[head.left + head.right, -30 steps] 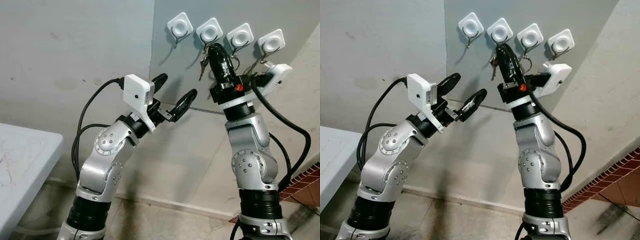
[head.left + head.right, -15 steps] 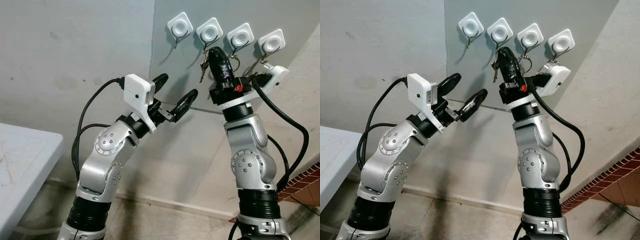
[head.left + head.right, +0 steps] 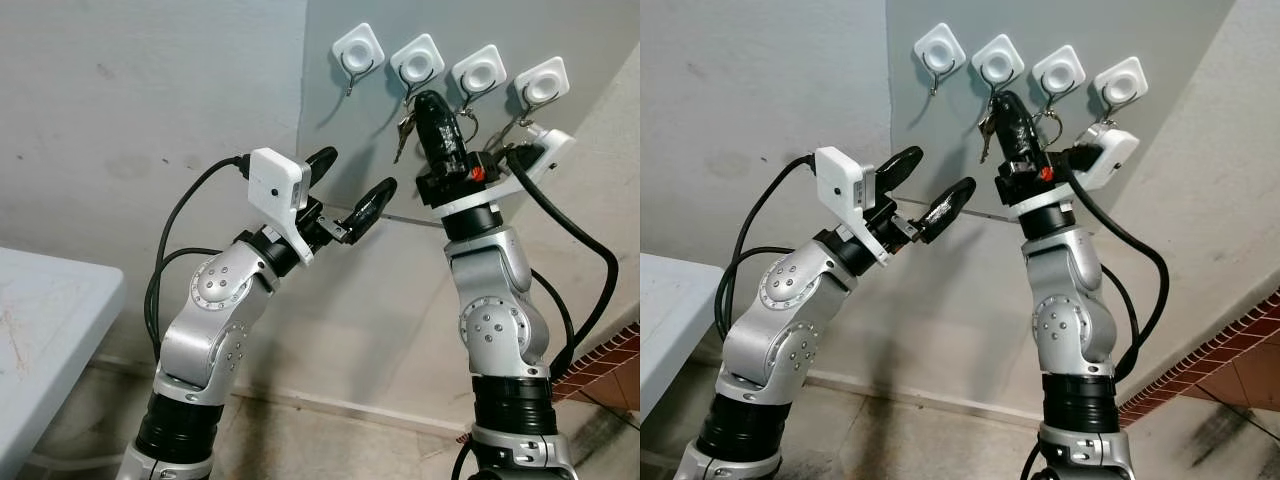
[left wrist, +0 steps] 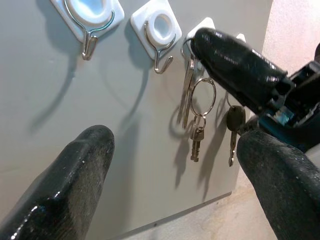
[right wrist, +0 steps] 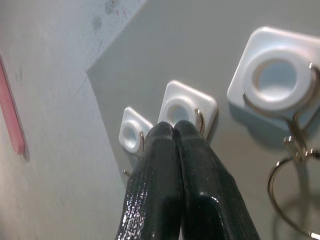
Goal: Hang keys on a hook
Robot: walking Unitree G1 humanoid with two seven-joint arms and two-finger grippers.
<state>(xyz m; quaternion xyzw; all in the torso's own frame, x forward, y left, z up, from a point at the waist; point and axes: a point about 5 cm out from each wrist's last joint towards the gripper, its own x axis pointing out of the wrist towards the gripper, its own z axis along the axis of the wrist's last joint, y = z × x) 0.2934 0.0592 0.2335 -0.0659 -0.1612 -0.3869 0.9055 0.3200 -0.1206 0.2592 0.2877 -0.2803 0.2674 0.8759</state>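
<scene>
Right claw (image 3: 424,103) is up at the row of four white hooks, fingers pressed together, tip at the second hook from the left (image 3: 417,62). Keys (image 4: 188,95) hang just beside that tip, with a ring (image 4: 202,97) and a small key below it, and a dark-headed key (image 4: 233,120) further along. Can't tell if the claw is pinching the key ring or just touching it: the right wrist view shows the two fingers (image 5: 172,185) together with no metal visible between them.

Left claw (image 3: 350,195) hangs in the air near the wall, fingers apart, empty.

Progress guess: late stage. Keys look at or on a hook, but which hook carries which bunch is not resolvable. Left to do, likely: confirm the ring is seated, then release and back off.

Hidden: the hook wire behind the right claw tip, the actual ring/hook contact.
</scene>
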